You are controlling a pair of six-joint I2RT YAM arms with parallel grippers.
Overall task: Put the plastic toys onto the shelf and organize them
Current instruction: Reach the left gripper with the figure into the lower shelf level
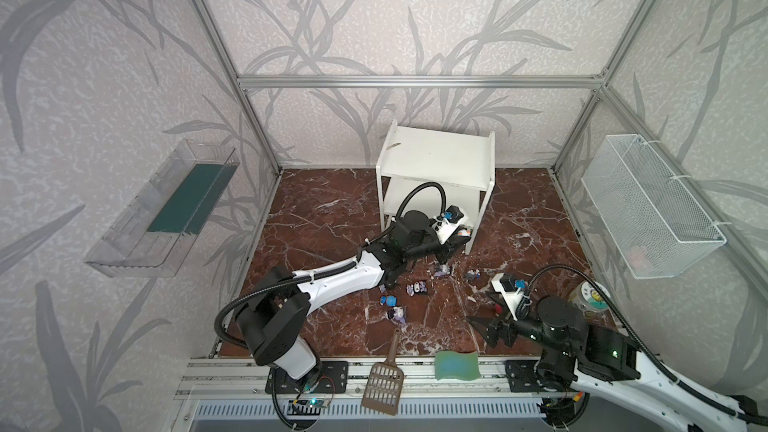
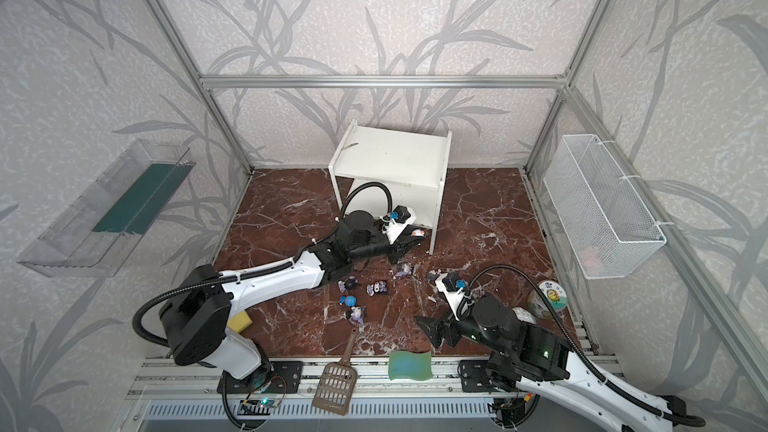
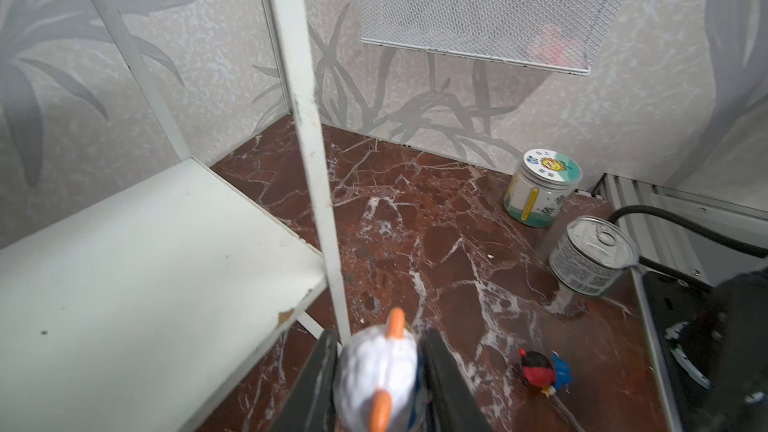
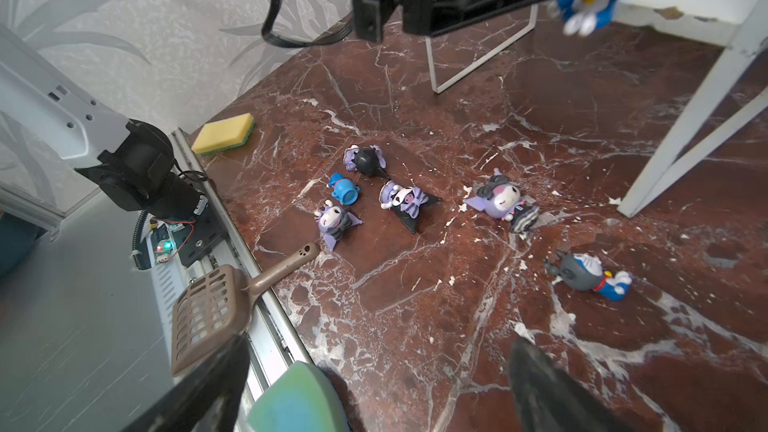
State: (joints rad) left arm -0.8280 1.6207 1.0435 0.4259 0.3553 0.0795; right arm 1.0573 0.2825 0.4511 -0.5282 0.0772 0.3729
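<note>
front rail: scoop and green sponge lie side by side on the near edge; the scoop handle reaches onto the table.
right gripper: jaws wide apart, nothing between them. It hovers over the table's front right, pointing toward the middle.
yellow sponge: front left corner of the table, by the left arm's base.
toy cluster: blue-headed toy and three purple toys, all lying down, close together on the near middle of the table.
fourth purple toy: lies alone, between the cluster and the shelf's front right leg.
grey-headed toy: on its side, further right, apart from the others.
red-black-headed toy: on the table, near the right gripper.
left gripper: clamped on the white-headed toy, one finger on each side of its head.
held toy position: off the table at about lower-board height, just beside the front right leg and the board's chipped corner. It is not on the board.
shelf: upright, centred against the back wall.
jar, tin can: near each other at the table's right edge.
walls: wire basket on the right wall, clear tray on the left.
</note>
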